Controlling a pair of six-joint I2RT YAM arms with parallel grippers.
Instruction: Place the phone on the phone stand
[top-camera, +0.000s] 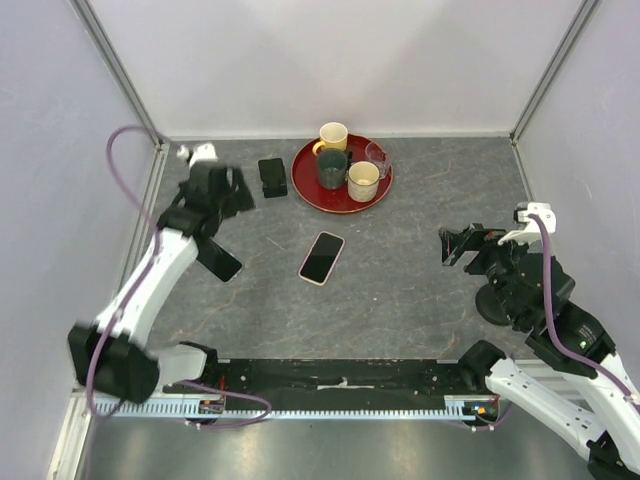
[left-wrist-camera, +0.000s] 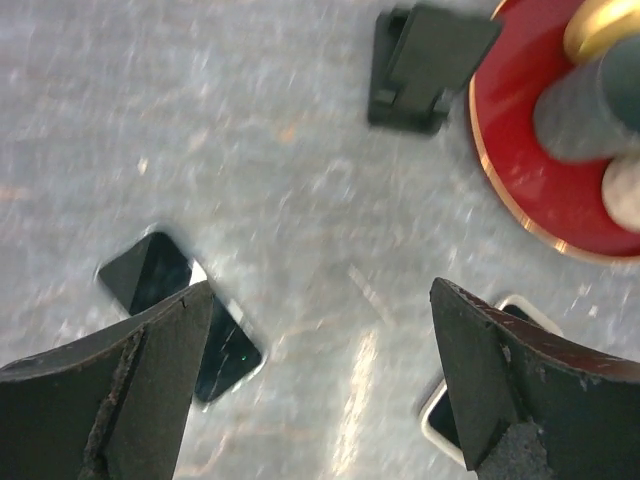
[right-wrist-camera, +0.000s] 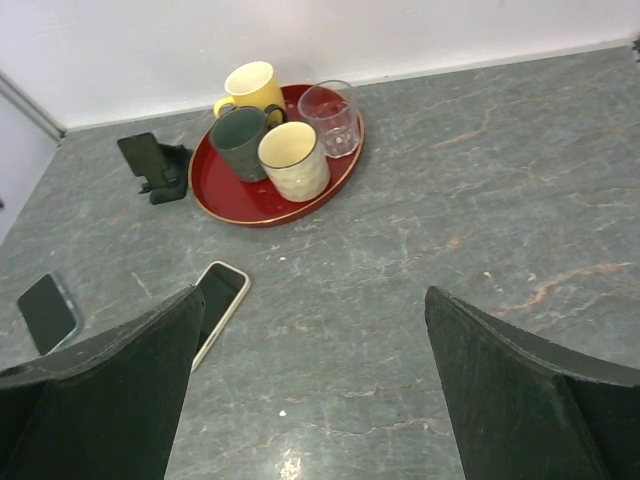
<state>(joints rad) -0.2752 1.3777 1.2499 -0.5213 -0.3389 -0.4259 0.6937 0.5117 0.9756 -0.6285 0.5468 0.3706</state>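
Note:
The phone (top-camera: 321, 257), black screen in a cream case, lies flat mid-table. It also shows in the right wrist view (right-wrist-camera: 218, 303), and in the left wrist view (left-wrist-camera: 441, 423) partly behind my finger. The phone stand's round black base (top-camera: 492, 305) shows at the right, mostly hidden under my right arm. My left gripper (top-camera: 229, 192) is open and empty, held above the table's back left (left-wrist-camera: 320, 300). My right gripper (top-camera: 456, 243) is open and empty, off to the phone's right (right-wrist-camera: 312, 300).
An all-black slab (top-camera: 218, 261) lies left of the phone. A small black folding piece (top-camera: 272, 177) sits beside a red tray (top-camera: 308, 187) holding several cups at the back. Walls close the table on three sides.

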